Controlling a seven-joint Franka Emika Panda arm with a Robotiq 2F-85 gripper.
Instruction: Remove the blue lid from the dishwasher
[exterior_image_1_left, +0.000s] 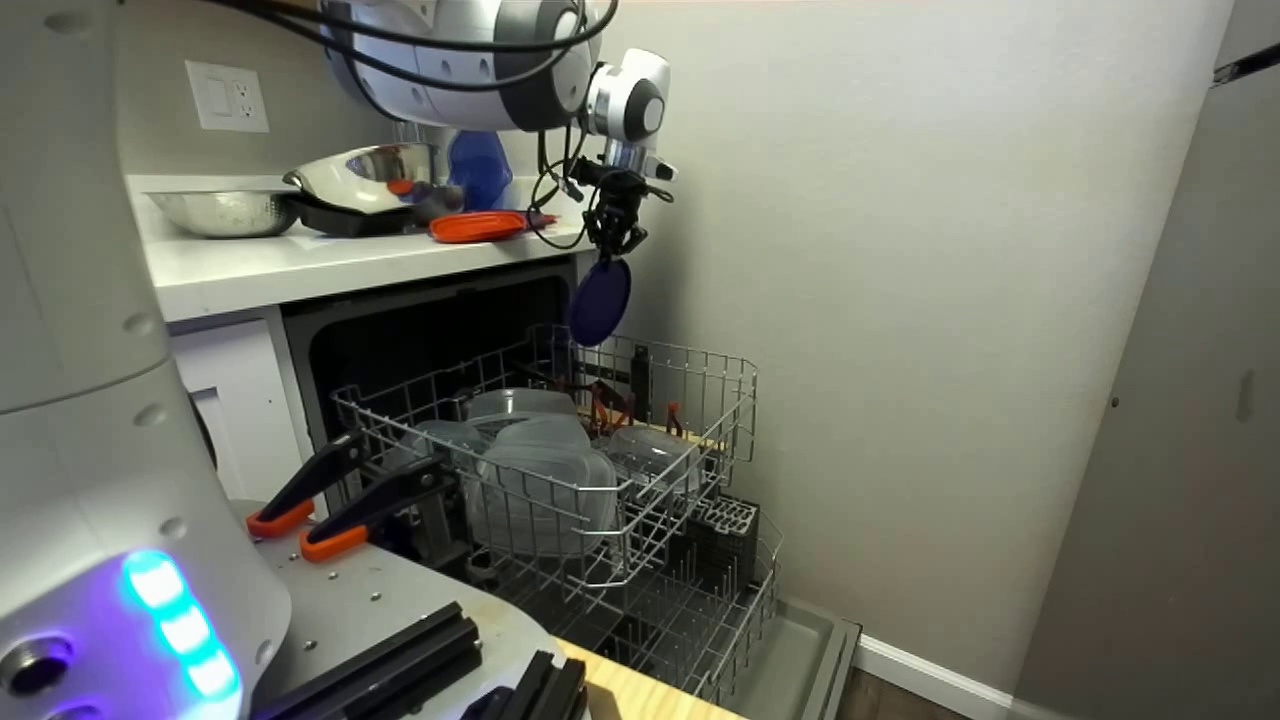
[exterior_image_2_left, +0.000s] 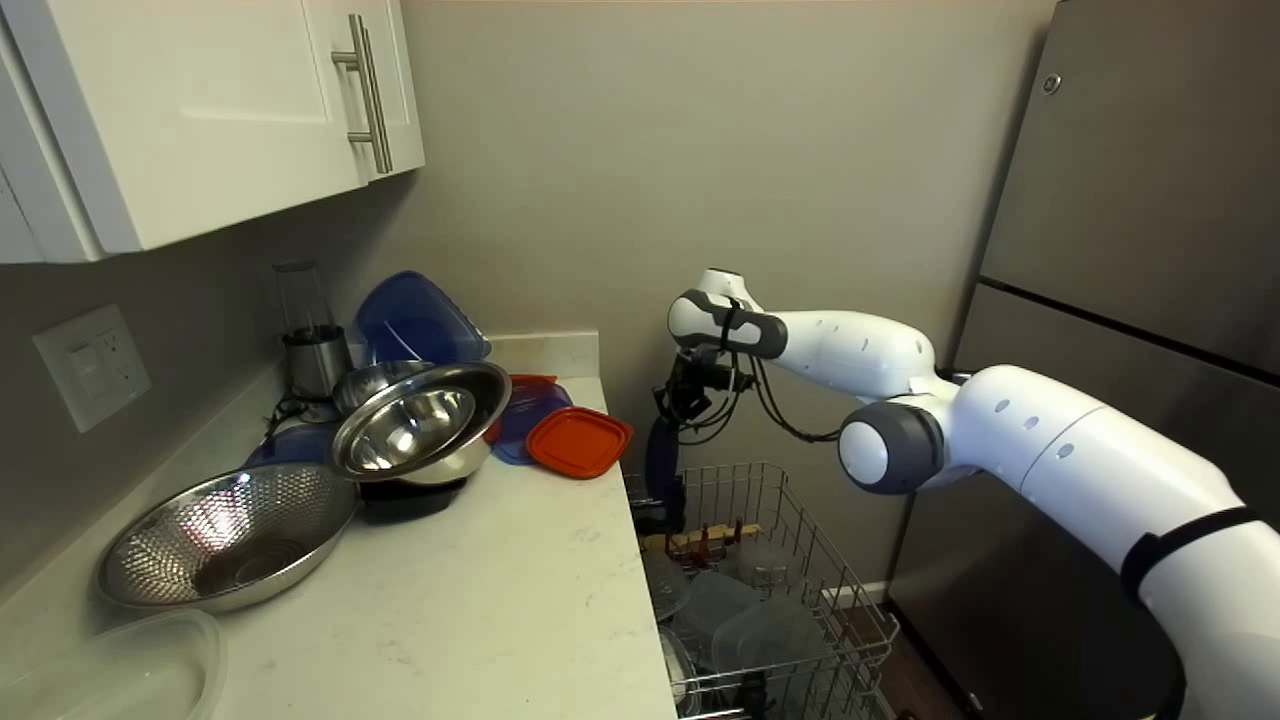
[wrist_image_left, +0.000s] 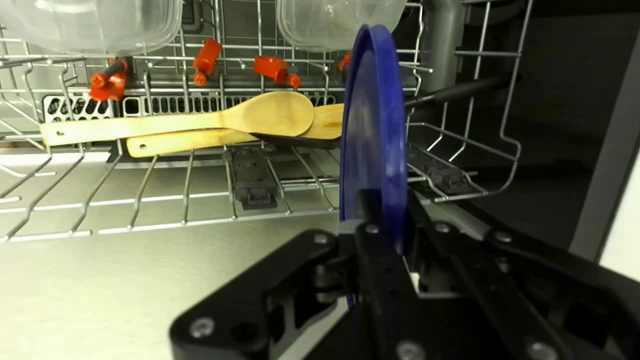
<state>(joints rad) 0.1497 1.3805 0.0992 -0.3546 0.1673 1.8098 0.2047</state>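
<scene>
Worktop (exterior_image_2_left: 560, 590) far corner, by wall (exterior_image_2_left: 560, 200): fingers (wrist_image_left: 370, 207) pinch lid (exterior_image_1_left: 600, 303) at its upper rim. It hangs below them, just outside front edge; likely needs raising.

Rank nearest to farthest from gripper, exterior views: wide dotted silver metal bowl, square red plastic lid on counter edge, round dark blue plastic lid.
1. Round dark blue plastic lid: pinched in the black gripper.
2. Square red plastic lid: edge of the white counter.
3. Wide dotted silver metal bowl: same counter, picture left in both exterior views.
</scene>
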